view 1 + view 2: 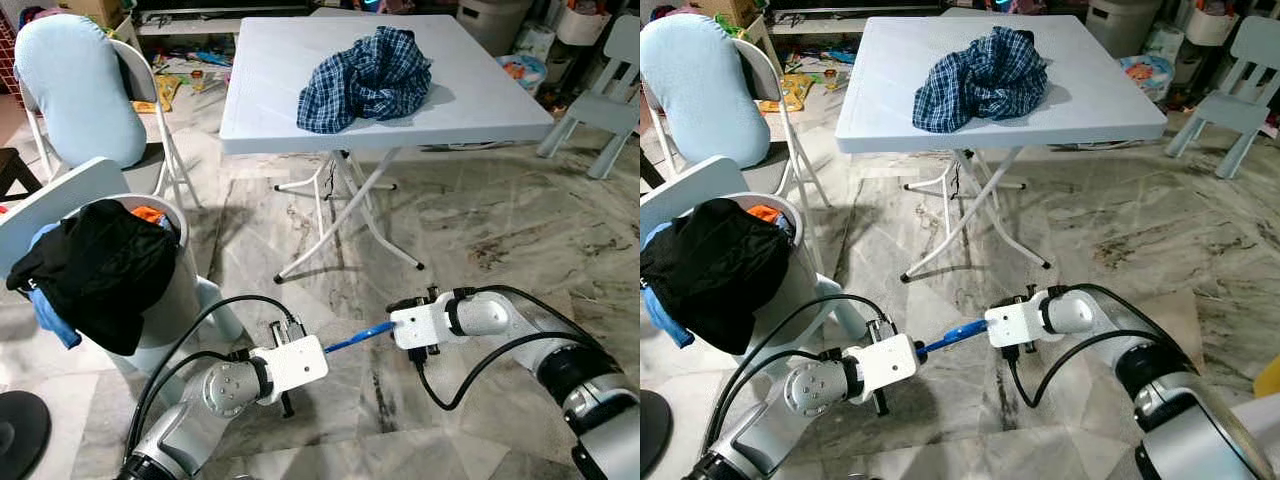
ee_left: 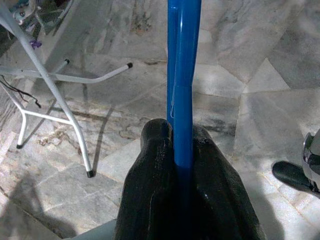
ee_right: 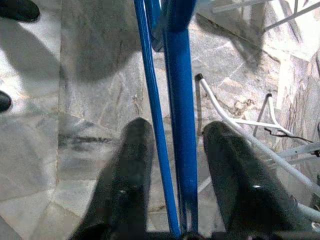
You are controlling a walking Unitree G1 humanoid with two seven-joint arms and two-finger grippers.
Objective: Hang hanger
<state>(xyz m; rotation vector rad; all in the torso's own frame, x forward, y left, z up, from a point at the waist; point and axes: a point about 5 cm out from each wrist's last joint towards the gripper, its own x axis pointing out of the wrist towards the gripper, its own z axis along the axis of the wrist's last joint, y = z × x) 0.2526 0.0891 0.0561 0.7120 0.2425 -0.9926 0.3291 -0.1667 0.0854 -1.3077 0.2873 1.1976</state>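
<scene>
Above the marble floor (image 1: 480, 230), before the desk (image 1: 480, 95), a blue hanger (image 1: 358, 338) spanned both grippers. Left gripper (image 2: 184, 150) fingers were clamped on it. Right gripper (image 3: 181, 150) fingers stood apart, the hanger between them.

A shirt (image 1: 366, 78) is heaped on the bench (image 1: 260, 110); a chair (image 1: 75, 85) and a laundry basket (image 1: 165, 290) are placed to its left.

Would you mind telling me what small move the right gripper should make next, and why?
Probably closing the right gripper on the blue hanger. Its fingers stand apart with the hanger's bars running between them, untouched, while the left gripper is clamped on the hanger. A two-handed hold seems sensible before any hanging.
</scene>
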